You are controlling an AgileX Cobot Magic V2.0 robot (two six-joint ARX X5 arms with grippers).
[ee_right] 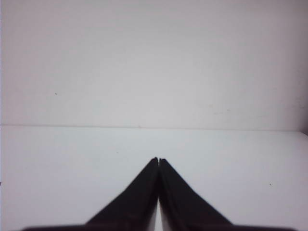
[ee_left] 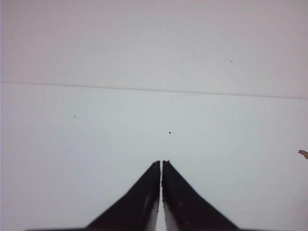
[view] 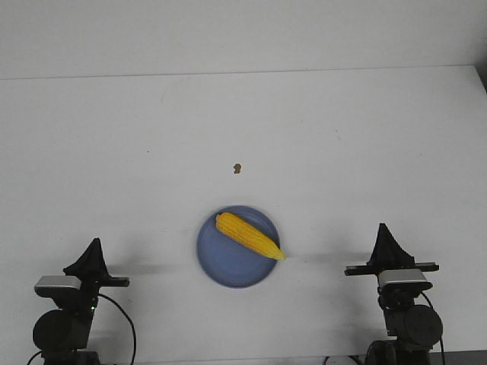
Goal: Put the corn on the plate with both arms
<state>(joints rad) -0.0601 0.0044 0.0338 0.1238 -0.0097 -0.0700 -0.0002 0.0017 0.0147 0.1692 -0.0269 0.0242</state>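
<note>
Corn [view: 248,235] is on the plate [view: 221,266], lying diagonally across it: blunt end toward the far-left rim, pointed tip over the right rim, maybe just past the edge. Plate sits on the table [view: 342,137], centred between the two arms.

Left gripper [view: 94,248] is parked at the near-left, well apart from the plate. Left wrist view shows its fingers [ee_left: 144,197] pressed together with only a hairline slit between them, nothing held. Right gripper [view: 383,232] is parked near-right, also well clear; its fingers [ee_right: 179,202] meet at the tips, empty.

Small brown speck [view: 237,168] lies on the table beyond the plate, not part of the job. It also shows at the edge of the left wrist view [ee_left: 303,154].

My read: the placement step looks done. Both arms look to be at rest poses with nothing in hand.

Next move, if any: none needed beyond confirming the corn is stable. Only concern is the tip overhanging the rim; a rounded cob could roll. If a nudge is wanted, the right arm is nearer the tip, and would need to open first.
</note>
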